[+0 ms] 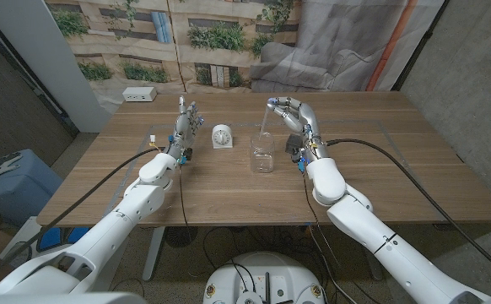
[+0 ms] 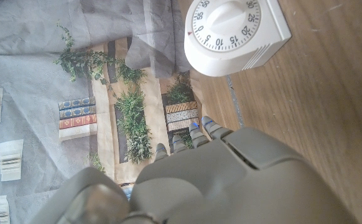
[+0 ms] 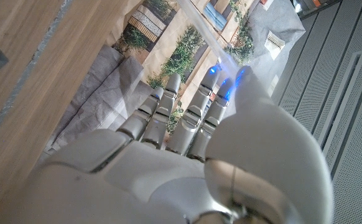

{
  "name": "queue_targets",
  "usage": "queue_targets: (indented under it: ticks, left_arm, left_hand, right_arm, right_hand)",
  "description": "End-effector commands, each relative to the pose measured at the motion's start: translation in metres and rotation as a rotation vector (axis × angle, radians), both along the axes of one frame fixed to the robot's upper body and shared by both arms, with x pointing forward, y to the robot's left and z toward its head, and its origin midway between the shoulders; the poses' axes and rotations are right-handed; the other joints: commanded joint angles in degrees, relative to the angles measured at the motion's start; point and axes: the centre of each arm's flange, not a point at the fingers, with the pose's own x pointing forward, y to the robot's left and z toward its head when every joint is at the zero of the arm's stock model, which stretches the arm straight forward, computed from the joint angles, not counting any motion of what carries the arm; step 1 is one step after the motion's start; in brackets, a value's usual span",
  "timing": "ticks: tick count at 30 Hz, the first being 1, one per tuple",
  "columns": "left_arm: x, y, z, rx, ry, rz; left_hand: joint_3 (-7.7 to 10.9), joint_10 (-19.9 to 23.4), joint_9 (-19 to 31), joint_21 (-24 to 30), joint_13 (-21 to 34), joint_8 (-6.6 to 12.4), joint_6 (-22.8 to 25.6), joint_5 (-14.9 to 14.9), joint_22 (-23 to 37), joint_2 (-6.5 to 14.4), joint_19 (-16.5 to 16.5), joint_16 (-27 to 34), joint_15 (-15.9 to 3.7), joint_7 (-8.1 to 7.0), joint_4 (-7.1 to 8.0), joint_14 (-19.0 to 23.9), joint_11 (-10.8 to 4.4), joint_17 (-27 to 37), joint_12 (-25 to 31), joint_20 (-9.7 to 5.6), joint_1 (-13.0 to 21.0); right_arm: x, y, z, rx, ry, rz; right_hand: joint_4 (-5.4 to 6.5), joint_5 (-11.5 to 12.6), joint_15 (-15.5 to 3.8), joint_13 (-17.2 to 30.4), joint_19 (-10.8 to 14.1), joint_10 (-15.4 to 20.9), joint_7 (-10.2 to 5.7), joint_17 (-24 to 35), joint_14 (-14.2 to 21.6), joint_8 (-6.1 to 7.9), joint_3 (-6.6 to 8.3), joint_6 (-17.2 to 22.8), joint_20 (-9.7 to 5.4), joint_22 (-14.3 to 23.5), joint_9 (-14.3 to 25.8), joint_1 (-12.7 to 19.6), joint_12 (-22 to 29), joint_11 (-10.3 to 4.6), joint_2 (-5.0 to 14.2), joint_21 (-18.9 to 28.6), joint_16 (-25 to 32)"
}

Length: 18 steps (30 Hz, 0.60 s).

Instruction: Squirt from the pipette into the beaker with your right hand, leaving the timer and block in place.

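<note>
Just right of the frame's centre in the head view we see our right hand (image 1: 292,116) raised, fingers curled round the top of the pipette (image 1: 265,128), which hangs tip-down above the open mouth of the beaker (image 1: 261,159) so that whatever is squeezed out should fall inside. Our left hand (image 1: 186,125) is held on edge above the counter (image 1: 380,177) at centre left, fingers straight and holding nothing, apparently parked clear of the timer (image 1: 221,136) just beside it.
</note>
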Motion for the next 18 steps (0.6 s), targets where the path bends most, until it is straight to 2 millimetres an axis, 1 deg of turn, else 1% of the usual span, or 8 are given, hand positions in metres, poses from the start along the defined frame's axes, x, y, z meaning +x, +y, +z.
queue_targets:
  ticks: [1, 10, 13, 18]
  left_arm:
    - [0.000, 0.000, 0.000, 0.000, 0.000, 0.000]
    - [0.000, 0.000, 0.000, 0.000, 0.000, 0.000]
    - [0.000, 0.000, 0.000, 0.000, 0.000, 0.000]
    - [0.000, 0.000, 0.000, 0.000, 0.000, 0.000]
  left_hand:
    - [-0.33, -0.20, 0.14, 0.31, 0.32, 0.33, -0.25, 0.33, 0.14, 2.54, -0.27, 0.34, -6.64, -0.32, -0.13, -0.49, -0.18, 0.21, 0.25, -5.24, -0.08]
    - [-0.33, -0.24, 0.14, 0.32, 0.31, 0.33, -0.26, 0.33, 0.14, 2.54, -0.25, 0.33, -6.64, -0.33, -0.14, -0.51, -0.25, 0.21, 0.24, -5.25, -0.07]
    - [-0.33, -0.23, 0.14, 0.31, 0.31, 0.33, -0.26, 0.33, 0.14, 2.54, -0.27, 0.33, -6.62, -0.33, -0.14, -0.53, -0.12, 0.21, 0.24, -5.25, -0.07]
    - [-0.33, -0.16, 0.14, 0.31, 0.32, 0.33, -0.26, 0.33, 0.14, 2.54, -0.27, 0.33, -6.66, -0.32, -0.13, -0.54, -0.15, 0.21, 0.27, -5.26, -0.08]
  right_arm:
    - [-0.008, -0.002, 0.023, 0.010, -0.027, 0.015]
    - [-0.004, -0.003, 0.036, 0.013, -0.026, 0.020]
    - [-0.002, -0.003, 0.039, 0.015, -0.023, 0.023]
    - [0.001, -0.003, 0.045, 0.008, -0.034, 0.011]
  right_hand:
    - [0.09, 0.17, -7.38, 0.12, 0.27, -0.03, 0.19, 0.20, -0.23, -0.03, -0.21, 0.51, 0.59, 0.21, 0.20, 0.00, 0.45, 0.07, 0.55, 0.21, 0.13]
    - [0.08, 0.20, -7.23, 0.16, 0.29, -0.09, 0.29, 0.25, -0.23, -0.07, -0.35, 0.67, 0.79, 0.21, 0.19, -0.24, 0.45, 0.09, 0.52, 0.22, 0.17]
    - [0.02, 0.23, -7.26, 0.14, 0.48, -0.17, 0.26, 0.28, -0.22, -0.14, -0.38, 0.66, 1.37, 0.21, 0.19, -0.26, 0.39, 0.08, 0.54, 0.29, 0.20]
    - [-0.01, 0.26, -7.27, 0.16, 0.52, -0.19, 0.31, 0.34, -0.21, -0.21, -0.42, 0.63, 1.45, 0.21, 0.19, -0.29, 0.40, 0.09, 0.57, 0.30, 0.28]
